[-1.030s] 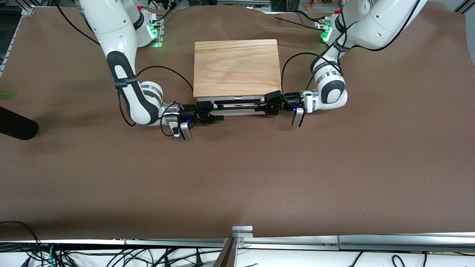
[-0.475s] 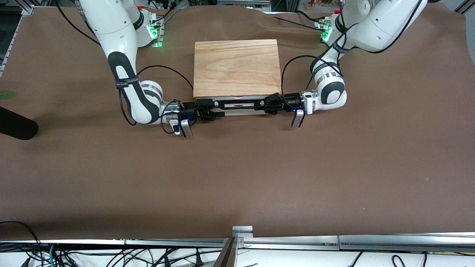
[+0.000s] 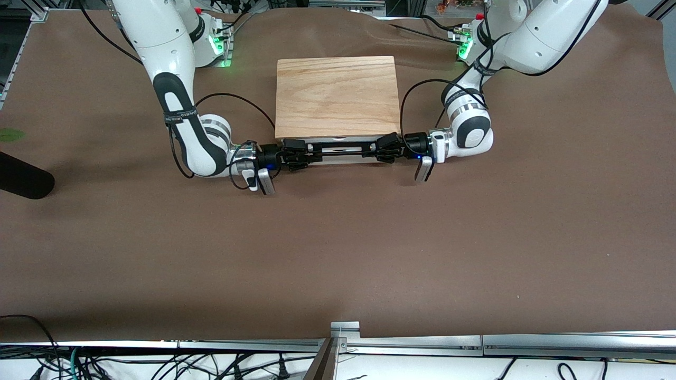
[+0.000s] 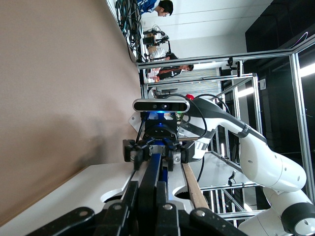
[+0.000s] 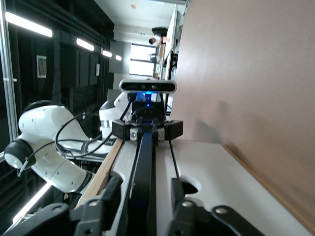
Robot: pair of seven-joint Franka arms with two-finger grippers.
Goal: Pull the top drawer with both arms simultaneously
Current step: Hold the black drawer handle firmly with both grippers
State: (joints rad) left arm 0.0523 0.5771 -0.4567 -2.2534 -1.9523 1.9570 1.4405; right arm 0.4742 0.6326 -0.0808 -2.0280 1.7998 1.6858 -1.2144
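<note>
The light-wood box (image 3: pixel 336 95) stands mid-table, its white fronts facing the front camera. The top drawer (image 3: pixel 338 141) shows as a thin white strip under the box top, with its black bar handle (image 3: pixel 338 148) in front of it. My left gripper (image 3: pixel 384 148) is shut on the handle's end toward the left arm; both fingers press the bar (image 4: pixel 150 182) in the left wrist view. My right gripper (image 3: pixel 296 153) is open and straddles the handle's other end, with gaps between the fingers and the bar (image 5: pixel 142 167). The drawer front (image 4: pixel 174 183) lies close against the box's wooden top edge.
The other white drawer front (image 5: pixel 211 172) lies below the handle. Brown cloth (image 3: pixel 338 253) covers the table. A black object (image 3: pixel 24 182) lies at the right arm's end of the table. Metal rails and cables (image 3: pixel 422 343) run along the edge nearest the front camera.
My right gripper has moved in toward the box, from just in front of the handle's end to around it. My left gripper has stayed on the handle.
</note>
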